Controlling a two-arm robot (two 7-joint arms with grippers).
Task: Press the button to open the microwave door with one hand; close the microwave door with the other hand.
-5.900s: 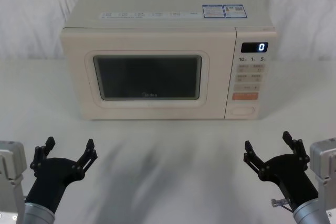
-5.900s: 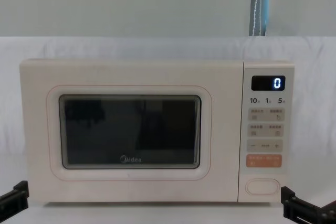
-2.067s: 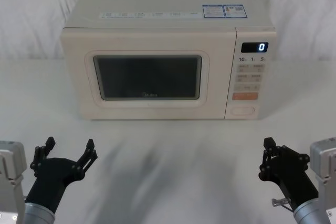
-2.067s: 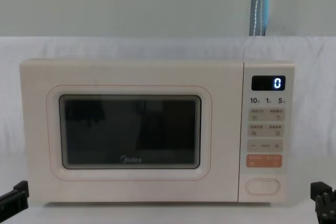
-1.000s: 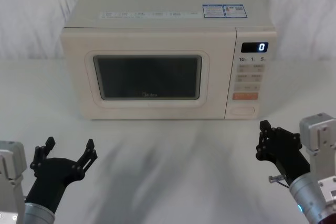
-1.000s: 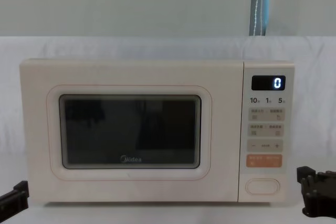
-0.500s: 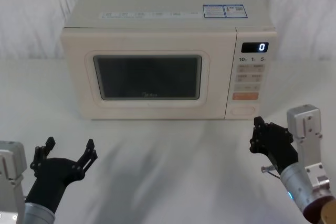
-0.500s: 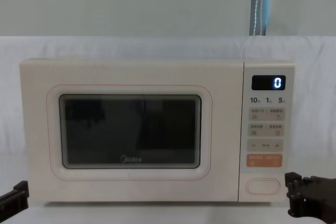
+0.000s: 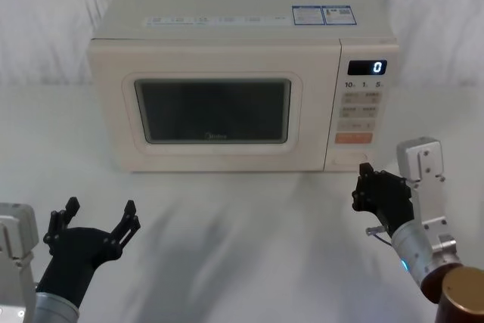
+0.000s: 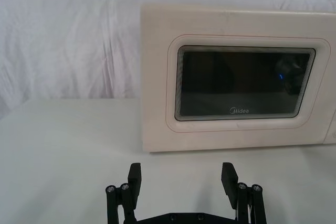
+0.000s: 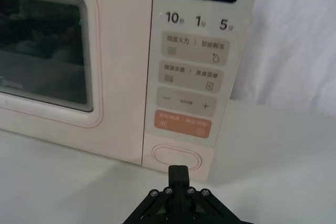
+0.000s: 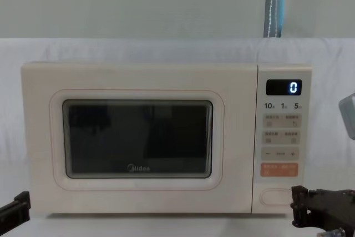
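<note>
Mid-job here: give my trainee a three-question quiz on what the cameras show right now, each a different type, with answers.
1. True or false: the microwave door is open.
2. Which claw is nearest the button? A) left claw B) right claw
3. Fill in: the display reads ___.

Key:
1. False; it sits flush and closed.
2. B; the right claw, fingers together, is just in front of the button, while the open left claw is low at the table's near left.
3. 0
</note>
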